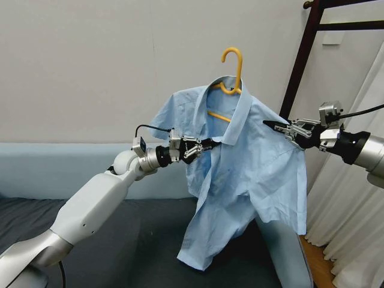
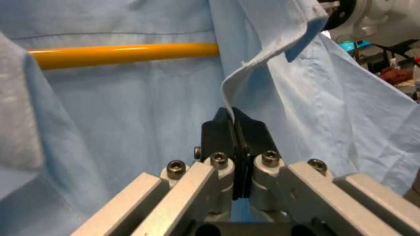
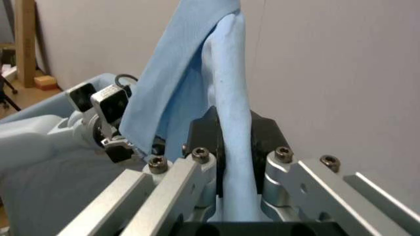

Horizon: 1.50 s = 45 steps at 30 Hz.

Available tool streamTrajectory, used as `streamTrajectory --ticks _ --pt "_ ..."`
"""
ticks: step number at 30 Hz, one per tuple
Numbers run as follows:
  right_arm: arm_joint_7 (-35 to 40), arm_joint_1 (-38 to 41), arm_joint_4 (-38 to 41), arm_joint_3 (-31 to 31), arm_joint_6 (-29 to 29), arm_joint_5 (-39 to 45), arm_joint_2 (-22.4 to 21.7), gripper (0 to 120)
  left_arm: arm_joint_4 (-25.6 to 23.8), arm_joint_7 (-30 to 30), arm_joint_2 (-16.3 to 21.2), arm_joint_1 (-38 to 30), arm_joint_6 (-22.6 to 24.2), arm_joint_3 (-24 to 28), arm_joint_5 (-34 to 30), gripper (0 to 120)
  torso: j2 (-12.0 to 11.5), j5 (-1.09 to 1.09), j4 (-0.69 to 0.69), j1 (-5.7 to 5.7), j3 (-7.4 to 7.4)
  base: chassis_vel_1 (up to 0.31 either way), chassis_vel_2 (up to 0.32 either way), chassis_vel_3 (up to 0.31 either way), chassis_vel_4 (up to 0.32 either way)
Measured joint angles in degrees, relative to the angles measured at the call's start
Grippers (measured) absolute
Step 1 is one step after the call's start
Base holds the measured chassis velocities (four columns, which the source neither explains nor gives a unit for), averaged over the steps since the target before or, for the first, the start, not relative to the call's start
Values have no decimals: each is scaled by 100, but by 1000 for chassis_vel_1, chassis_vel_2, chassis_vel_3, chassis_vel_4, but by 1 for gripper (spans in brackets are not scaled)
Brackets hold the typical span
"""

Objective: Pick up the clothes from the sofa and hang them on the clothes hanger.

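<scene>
Both grippers are closed on the light blue shirt. Its front edge below the collar is pinched by the left gripper, and a fold at its shoulder is clamped by the right gripper. The shirt is held in the air between them, draped over a yellow hanger, with its hem hung in front of the dark seat of the sofa. A plain pale wall is seen behind. A dark wooden frame, a white curtain and a strip of wooden floor are seen to the right.
</scene>
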Motion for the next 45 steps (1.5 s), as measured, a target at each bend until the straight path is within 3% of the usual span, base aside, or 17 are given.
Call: streamTrajectory --ticks 7,17,22,25,28,35,41,45 --pt "-103 -233 54 199 8 22 -46 7 -100 -84 -78 40 29 -10 -220 0 0 0 2 0 0 0 0 0 0" --pt "-185 -251 30 243 47 30 -82 7 -194 61 119 182 4 -166 31 0 0 -1 2 0 1 0 0 0 0" --pt "-143 -453 59 409 49 57 -99 7 -261 -197 178 349 -44 -263 87 0 0 -1 2 0 1 0 0 0 0" --pt "-58 -969 113 779 44 32 -130 7 -494 -803 323 537 -192 -253 -62 0 0 1 0 0 0 0 0 0 0" --pt "109 -1126 170 873 24 22 -130 7 -689 -998 465 763 -251 -173 -98 0 0 1 1 0 0 0 0 0 0" --pt "797 -1516 352 1368 -151 176 -201 7 -910 -1102 754 1346 -352 -385 83 22 0 0 0 0 0 0 0 0 0" --pt "1594 -1683 554 1821 -472 495 -279 7 -1253 -1091 1131 2012 -412 -848 114 43 0 -1 3 0 0 0 0 0 0" --pt "2565 -1681 801 2106 -862 900 -341 7 -1601 -1012 1399 2793 -471 -1420 149 60 0 0 2 -1 -1 0 0 0 0"
